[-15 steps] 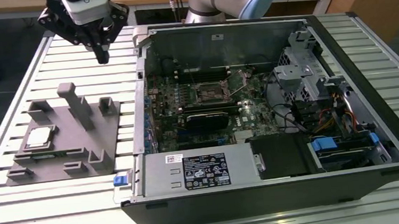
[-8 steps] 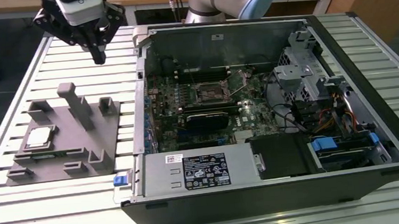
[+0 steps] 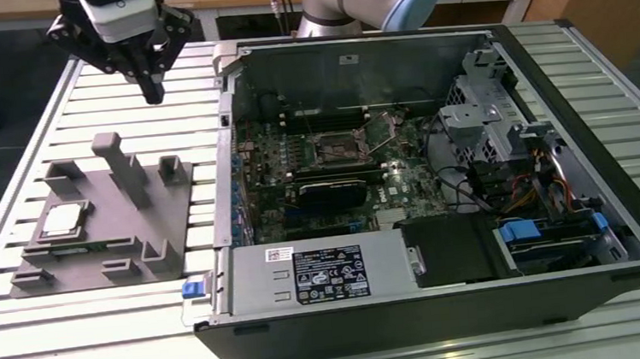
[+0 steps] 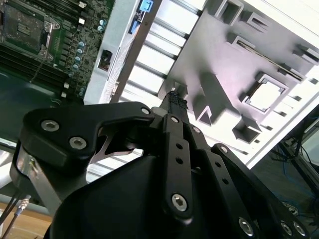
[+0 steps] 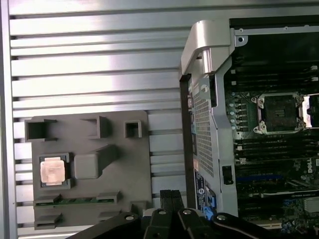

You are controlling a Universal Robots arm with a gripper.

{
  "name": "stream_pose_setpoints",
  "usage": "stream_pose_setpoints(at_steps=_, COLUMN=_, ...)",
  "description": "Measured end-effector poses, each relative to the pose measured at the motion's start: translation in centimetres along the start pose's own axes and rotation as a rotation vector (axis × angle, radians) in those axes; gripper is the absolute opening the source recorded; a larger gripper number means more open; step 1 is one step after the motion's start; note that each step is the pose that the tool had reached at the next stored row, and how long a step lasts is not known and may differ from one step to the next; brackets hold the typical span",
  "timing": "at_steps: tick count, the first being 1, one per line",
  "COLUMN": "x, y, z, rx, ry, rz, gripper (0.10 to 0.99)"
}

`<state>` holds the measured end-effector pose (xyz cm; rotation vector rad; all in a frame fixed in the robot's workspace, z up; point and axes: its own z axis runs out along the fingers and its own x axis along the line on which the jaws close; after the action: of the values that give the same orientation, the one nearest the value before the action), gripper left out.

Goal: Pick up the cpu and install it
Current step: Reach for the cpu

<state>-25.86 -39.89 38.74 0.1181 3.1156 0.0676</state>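
The cpu lies flat in a square pocket of the grey tray, at the exterior view's left; its pale metal top faces up. It is also in both wrist views, cpu and cpu. My gripper hangs high above the table beyond the tray's far side, well apart from the chip. Its black fingers are pressed together, shut on nothing. The open motherboard socket sits inside the computer case, with its latch frame raised.
The open computer case lies on its side, taking up the slatted table's middle and the exterior view's right. Upright grey posts stand on the tray next to the chip. The case's metal wall rises between tray and socket.
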Motion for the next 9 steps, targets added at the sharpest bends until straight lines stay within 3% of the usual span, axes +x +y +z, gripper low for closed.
stream_pose_setpoints(at_steps=9, x=0.69, y=-0.06, z=0.04, rx=0.0, ry=0.0005, rz=0.0, gripper=0.106)
